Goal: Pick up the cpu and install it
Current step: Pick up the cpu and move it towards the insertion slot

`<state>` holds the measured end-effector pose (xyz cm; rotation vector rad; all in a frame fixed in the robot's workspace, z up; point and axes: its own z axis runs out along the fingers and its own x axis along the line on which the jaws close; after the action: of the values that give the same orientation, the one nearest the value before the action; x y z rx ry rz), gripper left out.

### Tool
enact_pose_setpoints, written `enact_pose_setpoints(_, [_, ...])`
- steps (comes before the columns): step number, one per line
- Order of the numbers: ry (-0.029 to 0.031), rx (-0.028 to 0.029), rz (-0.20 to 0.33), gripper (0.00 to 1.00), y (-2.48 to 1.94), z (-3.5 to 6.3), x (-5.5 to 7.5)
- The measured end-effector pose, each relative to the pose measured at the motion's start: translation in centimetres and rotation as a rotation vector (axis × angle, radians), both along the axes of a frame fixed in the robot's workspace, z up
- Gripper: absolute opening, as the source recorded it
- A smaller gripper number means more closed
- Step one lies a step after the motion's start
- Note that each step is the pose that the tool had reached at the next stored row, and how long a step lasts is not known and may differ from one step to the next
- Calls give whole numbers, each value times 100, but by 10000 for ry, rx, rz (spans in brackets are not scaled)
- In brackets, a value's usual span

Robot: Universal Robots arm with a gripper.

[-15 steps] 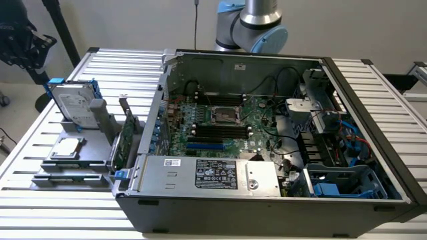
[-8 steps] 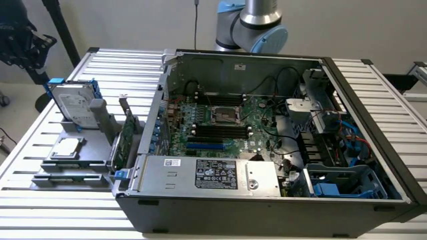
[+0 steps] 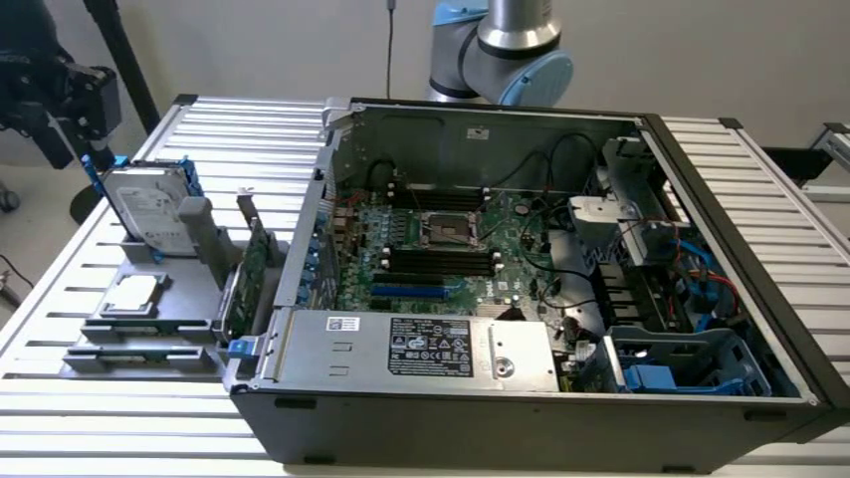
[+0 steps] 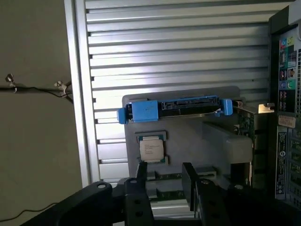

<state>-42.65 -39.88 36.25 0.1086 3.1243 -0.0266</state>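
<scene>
On the slatted worktop (image 3: 253,129), the exterior view gave the open computer case (image 3: 398,418) and its socket (image 3: 449,231). The wrist view gave the hard drive (image 4: 174,107) on edge, the tool (image 4: 164,169) with fingers apart and empty, and the cpu (image 4: 151,149) flat on the grey holder (image 4: 197,141) just beyond them.

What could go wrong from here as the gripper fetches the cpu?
1. The cpu lies close by the hard drive on one holder; the open gripper might knock the drive.
2. The socket lies low inside the case; the gripper could strike a wall, or the cpu land askew.
</scene>
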Motion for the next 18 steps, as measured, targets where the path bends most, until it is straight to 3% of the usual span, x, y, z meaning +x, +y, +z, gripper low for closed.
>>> enact_pose_setpoints(3, [5,1,70,53,-1,-54,0])
enact_pose_setpoints(4, [6,1,108,60,-4,-72,0])
enact_pose_setpoints(18, [48,1,715,60,-83,-326,0])
